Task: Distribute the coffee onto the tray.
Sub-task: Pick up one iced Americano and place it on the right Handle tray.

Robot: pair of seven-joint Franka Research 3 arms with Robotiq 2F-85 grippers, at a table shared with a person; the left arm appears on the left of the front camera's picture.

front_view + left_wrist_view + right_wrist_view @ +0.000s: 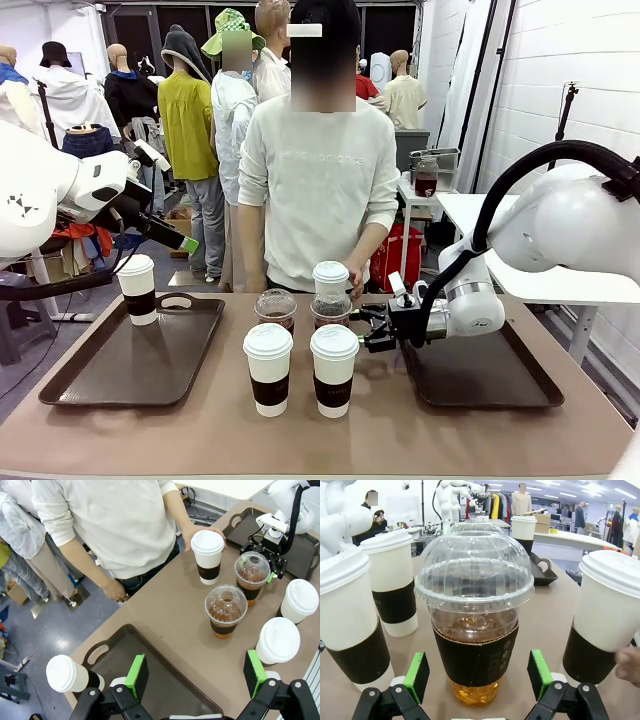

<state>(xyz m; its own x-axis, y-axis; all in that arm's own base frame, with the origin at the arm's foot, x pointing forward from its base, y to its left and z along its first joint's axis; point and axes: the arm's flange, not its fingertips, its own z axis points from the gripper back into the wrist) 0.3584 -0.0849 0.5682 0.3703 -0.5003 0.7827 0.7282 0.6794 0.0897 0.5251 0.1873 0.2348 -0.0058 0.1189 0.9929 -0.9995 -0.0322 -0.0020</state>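
Robot lab in open hall; white brick wall (590, 60); ceiling strip lights (592, 487); worktables (560, 537).

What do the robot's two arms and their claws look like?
The left arm and right arm are white with rounded shells; a thick black cable loops over the right one. The left claw and right claw are black, two-fingered, with green pads.

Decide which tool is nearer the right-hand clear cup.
Right. The right tool, open, straddles that cup; the left tool hovers up by the left tray, far off.
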